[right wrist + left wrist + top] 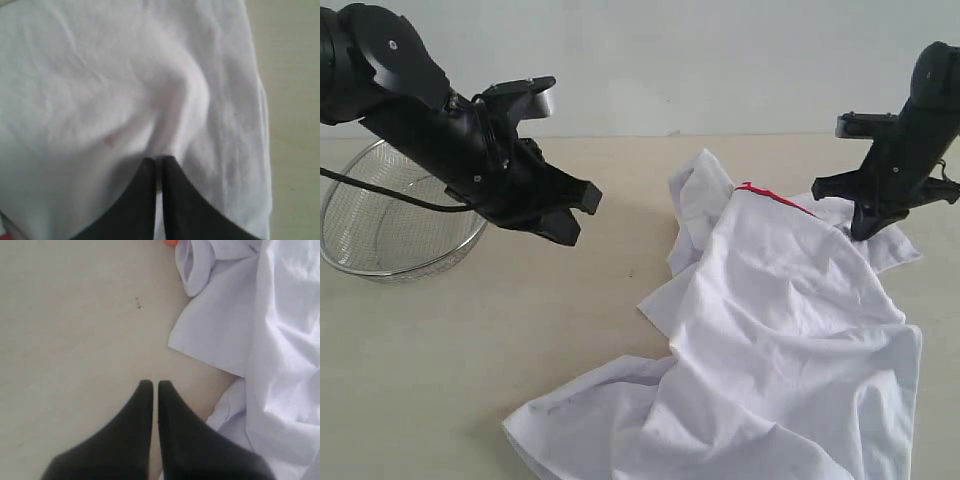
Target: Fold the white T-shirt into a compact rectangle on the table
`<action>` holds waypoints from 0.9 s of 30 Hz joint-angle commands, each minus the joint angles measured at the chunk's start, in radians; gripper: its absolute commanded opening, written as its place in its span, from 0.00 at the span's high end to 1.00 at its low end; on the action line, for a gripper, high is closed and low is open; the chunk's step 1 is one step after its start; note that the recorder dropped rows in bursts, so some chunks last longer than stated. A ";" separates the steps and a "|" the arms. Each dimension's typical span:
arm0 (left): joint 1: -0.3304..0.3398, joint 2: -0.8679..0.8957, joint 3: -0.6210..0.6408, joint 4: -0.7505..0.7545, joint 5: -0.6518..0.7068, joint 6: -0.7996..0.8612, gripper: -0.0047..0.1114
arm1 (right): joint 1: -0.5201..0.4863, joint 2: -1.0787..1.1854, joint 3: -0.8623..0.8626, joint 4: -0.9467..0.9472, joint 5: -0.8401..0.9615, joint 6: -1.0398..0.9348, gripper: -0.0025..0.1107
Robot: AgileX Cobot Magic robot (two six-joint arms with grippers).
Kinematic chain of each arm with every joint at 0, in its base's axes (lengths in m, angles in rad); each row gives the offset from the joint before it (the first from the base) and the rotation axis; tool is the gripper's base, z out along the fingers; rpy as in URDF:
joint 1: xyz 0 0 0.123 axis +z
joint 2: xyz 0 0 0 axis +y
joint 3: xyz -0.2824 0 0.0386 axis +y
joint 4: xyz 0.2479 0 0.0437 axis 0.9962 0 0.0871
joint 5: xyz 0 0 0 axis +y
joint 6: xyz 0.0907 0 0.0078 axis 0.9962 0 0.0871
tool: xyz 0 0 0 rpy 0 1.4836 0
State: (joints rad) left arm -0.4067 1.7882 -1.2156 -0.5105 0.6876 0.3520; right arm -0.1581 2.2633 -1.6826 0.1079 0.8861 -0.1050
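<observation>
The white T-shirt (780, 340) lies crumpled on the right half of the table (470, 350), with a thin line of red lettering (775, 197) along a raised fold. My right gripper (865, 232) is at the shirt's far right part. In the right wrist view its fingers are shut, and a ridge of the cloth (175, 110) runs into the right gripper's tips (159, 159). My left gripper (582, 212) hangs above bare table left of the shirt. Its jaws are shut on nothing, as the left gripper (152, 385) shows in the left wrist view. The shirt (260, 320) and an orange tag (171, 242) lie beyond it.
A round wire-mesh basket (390, 225) stands at the far left of the table, behind the left arm. A black cable (380, 195) crosses it. A pale wall (720, 60) rises behind the table's far edge.
</observation>
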 commanded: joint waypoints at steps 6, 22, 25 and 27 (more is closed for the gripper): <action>0.002 -0.002 -0.004 0.003 0.017 0.006 0.92 | -0.038 0.004 -0.005 -0.075 -0.008 0.018 0.98; 0.002 -0.002 -0.004 0.003 0.019 0.006 0.92 | -0.053 0.034 -0.097 -0.122 0.020 0.081 0.98; 0.002 -0.002 -0.004 0.003 0.019 0.006 0.92 | -0.053 0.030 -0.162 -0.131 0.049 0.097 0.98; 0.002 -0.002 -0.004 0.006 0.018 0.006 0.92 | -0.053 0.029 -0.197 -0.143 0.067 0.105 0.98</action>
State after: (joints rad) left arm -0.4067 1.7882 -1.2156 -0.5105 0.6990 0.3520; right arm -0.2033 2.2995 -1.8331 -0.0130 0.9243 -0.0118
